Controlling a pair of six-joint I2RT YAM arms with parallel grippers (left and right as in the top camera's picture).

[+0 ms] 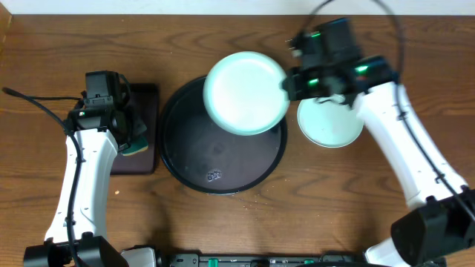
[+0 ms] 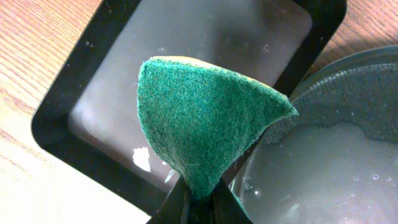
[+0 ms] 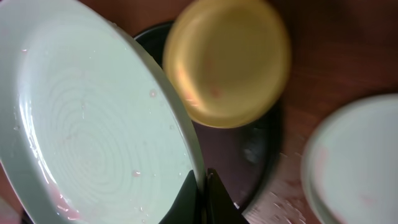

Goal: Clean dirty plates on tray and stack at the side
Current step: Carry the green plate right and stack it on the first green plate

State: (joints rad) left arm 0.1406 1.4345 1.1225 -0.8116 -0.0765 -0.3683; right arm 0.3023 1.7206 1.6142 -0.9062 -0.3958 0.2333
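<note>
My right gripper [image 1: 288, 85] is shut on the rim of a pale mint plate [image 1: 245, 93] and holds it tilted above the back right of the round black tray [image 1: 200, 159]. In the right wrist view the held plate [image 3: 93, 124] is wet, with faint red smears near its lower edge, pinched at the gripper [image 3: 202, 186]. A yellow plate [image 3: 227, 62] lies on the tray [image 3: 249, 155] beneath it, hidden overhead. A second mint plate [image 1: 330, 126] sits on the table right of the tray. My left gripper [image 1: 133, 141] is shut on a green sponge [image 2: 205, 118].
A small black rectangular tray [image 1: 145, 96] lies left of the round tray, under the left gripper; its wet floor shows in the left wrist view [image 2: 81, 118]. The round tray's wet rim [image 2: 348, 174] is beside it. The table is brown wood.
</note>
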